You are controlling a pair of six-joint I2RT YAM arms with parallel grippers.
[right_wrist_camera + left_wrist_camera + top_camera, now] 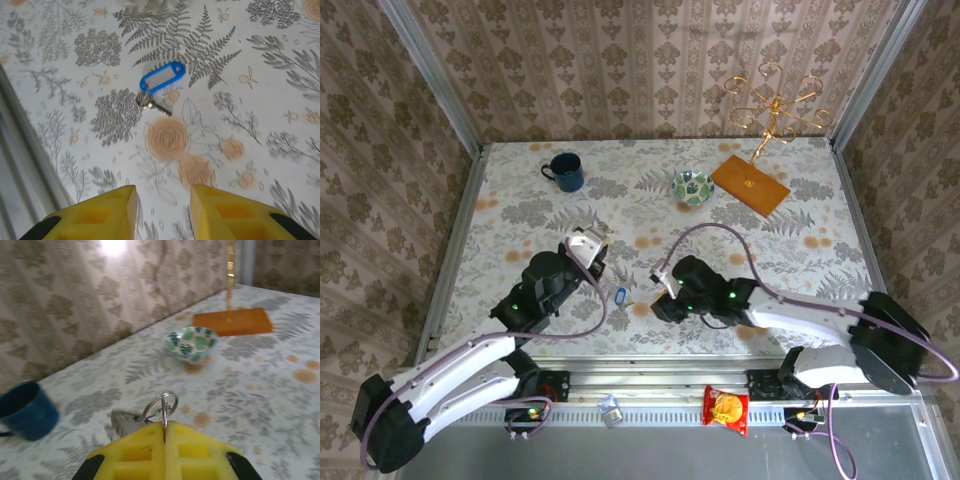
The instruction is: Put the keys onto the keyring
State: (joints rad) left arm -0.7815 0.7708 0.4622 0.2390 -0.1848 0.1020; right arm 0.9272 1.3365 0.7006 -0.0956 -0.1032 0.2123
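Observation:
A small silvery key (156, 105) with a blue plastic tag (161, 77) lies flat on the floral tablecloth, also visible as the blue tag (621, 295) between the two arms. My right gripper (162, 205) hovers open just short of it, nothing between its yellow fingers. My left gripper (165, 432) is shut on a thin silvery keyring (161, 407), held upright above the table. A flat silvery metal piece (122, 421) hangs from the ring on its left. From above, the left gripper (588, 246) sits up and left of the blue tag.
A dark blue mug (563, 172) stands at the back left and a green patterned bowl (692, 186) at the back middle. A gold stand on an orange base (750, 184) is at the back right. A red snack packet (726, 408) lies on the front rail.

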